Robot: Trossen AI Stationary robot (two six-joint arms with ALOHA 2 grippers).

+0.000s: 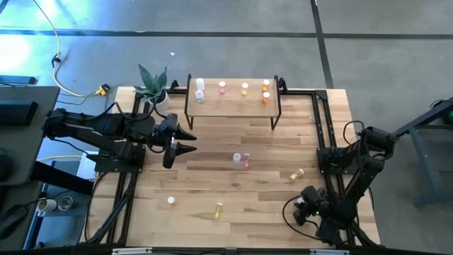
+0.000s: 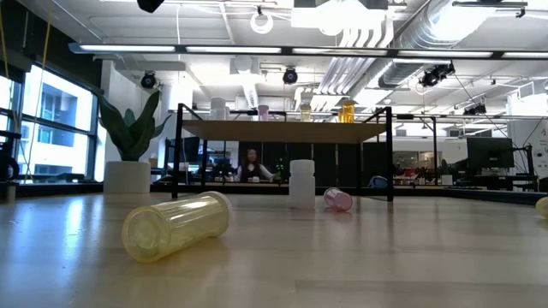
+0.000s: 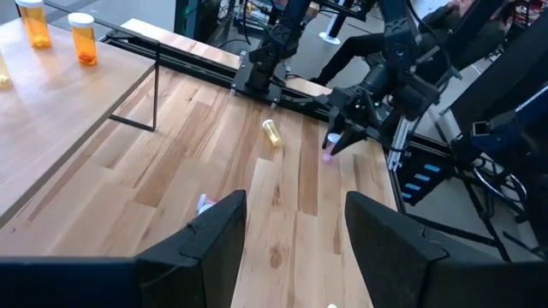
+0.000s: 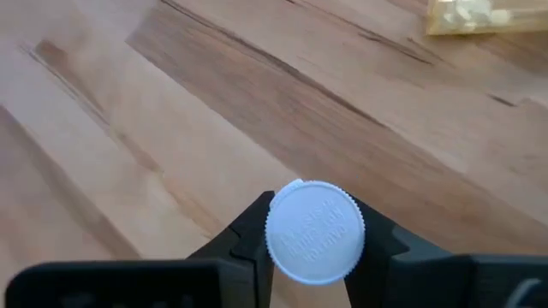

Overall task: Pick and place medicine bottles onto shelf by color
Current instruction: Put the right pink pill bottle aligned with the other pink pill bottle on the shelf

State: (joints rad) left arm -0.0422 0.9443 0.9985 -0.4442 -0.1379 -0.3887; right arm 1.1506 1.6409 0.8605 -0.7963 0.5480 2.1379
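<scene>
- Medicine bottles are spread over the bench (image 1: 233,184) and the shelf (image 1: 233,101); on the shelf top stand 2 white bottles (image 1: 200,89), a pink bottle (image 1: 222,86), a pale yellow bottle (image 1: 245,88) and 2 orange bottles (image 1: 266,91).
- Left gripper (image 1: 190,140) hovers over the bench's left part, near the potted plant (image 1: 153,86), its jaws released and empty.
- On the bench lie a white-capped bottle (image 1: 170,201), a fallen pale yellow bottle (image 1: 219,210), an upright white bottle (image 1: 237,159) with a toppled pink bottle (image 1: 246,161) just beside it, and another fallen yellow bottle (image 1: 296,174) further right.
- Right gripper (image 4: 313,257) sits low at the bench's right front, jaws grasping a bottle by its white cap (image 4: 314,232).
</scene>
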